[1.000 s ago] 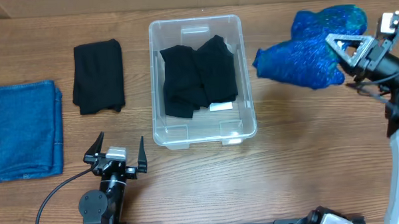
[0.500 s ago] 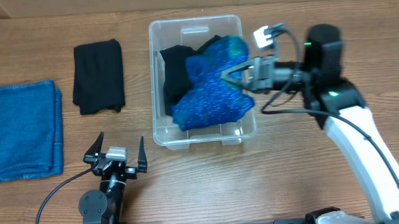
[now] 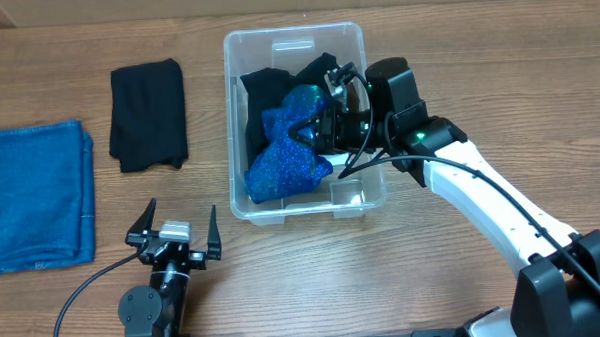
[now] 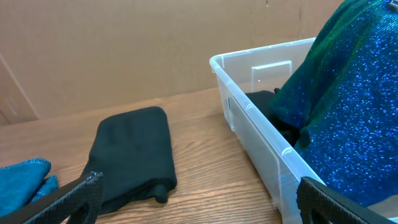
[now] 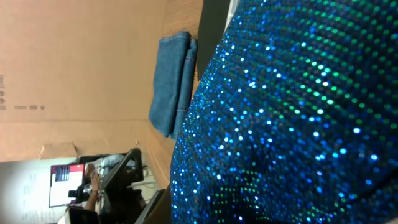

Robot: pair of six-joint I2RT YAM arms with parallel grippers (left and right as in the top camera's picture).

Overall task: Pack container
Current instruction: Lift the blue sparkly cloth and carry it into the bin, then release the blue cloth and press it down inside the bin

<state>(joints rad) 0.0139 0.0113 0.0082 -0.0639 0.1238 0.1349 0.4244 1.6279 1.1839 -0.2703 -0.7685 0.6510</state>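
Within container [image 3: 281,211], right fingers [image 3: 327,126] gripping blue cloth [image 3: 285,164]

The container [image 3: 281,211] is clear, glossy, smooth plastic. Inside it a blue sequined cloth [image 3: 285,167] glitters (green flecks too) over matt black fabric [image 3: 265,90]. Left of the container lie a matt black cloth [image 3: 148,114] and a soft blue woven cloth [image 3: 33,193], on a matt wood-grain table [image 3: 314,278].
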